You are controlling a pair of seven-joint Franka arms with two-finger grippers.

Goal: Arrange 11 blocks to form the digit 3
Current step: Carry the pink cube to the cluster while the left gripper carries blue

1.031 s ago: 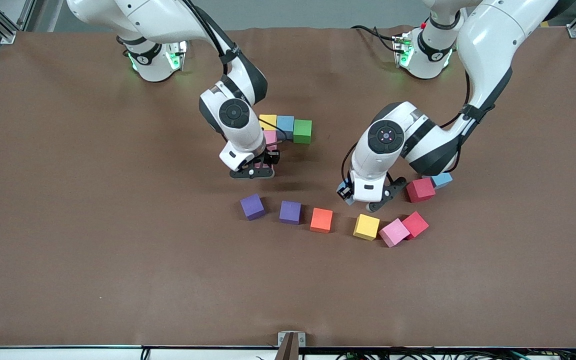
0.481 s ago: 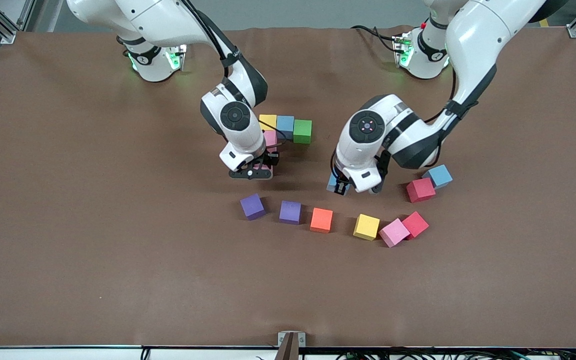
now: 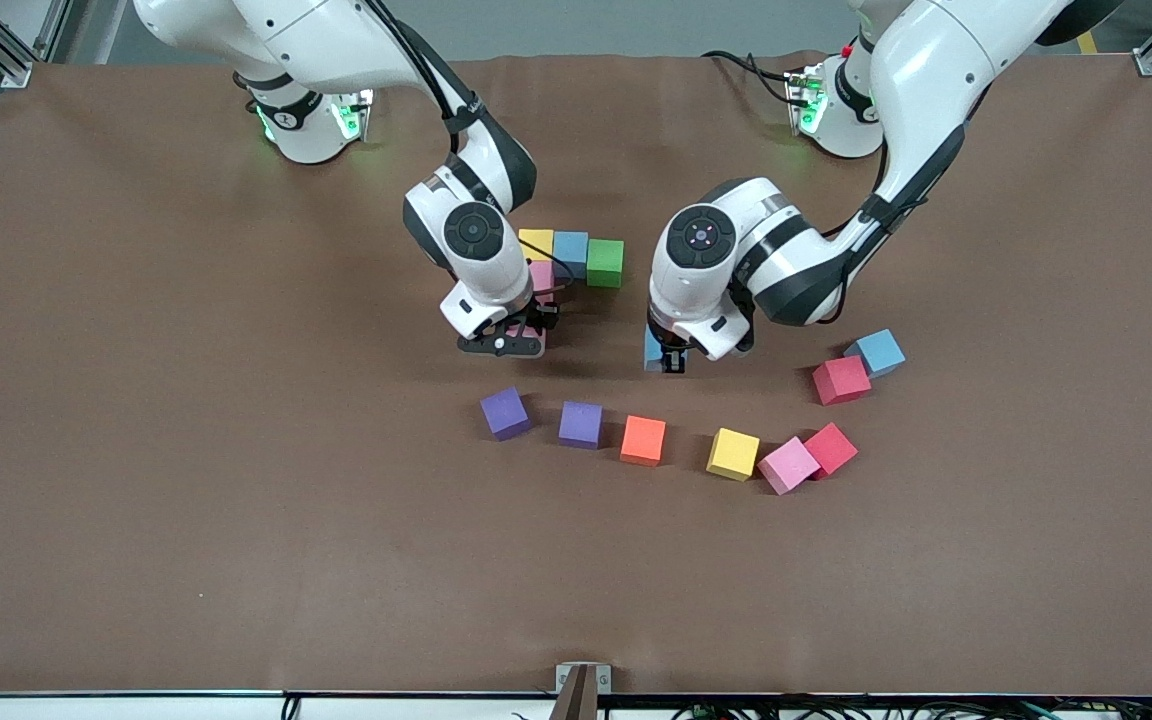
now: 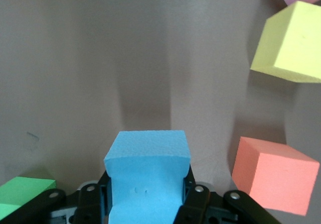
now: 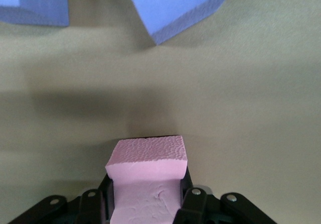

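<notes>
the left gripper is clamped on a light blue block, held above bare table at about 5 o'clock from the green block. the right gripper is clamped on a pink block, at 6 o'clock from another pink block that sits against the started row

that row, yellow block, blue block, then green, runs 9 to 3 o'clock near the table's middle, cubes touching, with the pink one tucked at 6 o'clock of the yellow

nearer the front camera a loose line runs toward the left arm's end: purple block, second purple block, orange block, second yellow block, third pink block touching a red cube. at 1 o'clock from these, a second red cube touches another light blue block
</notes>
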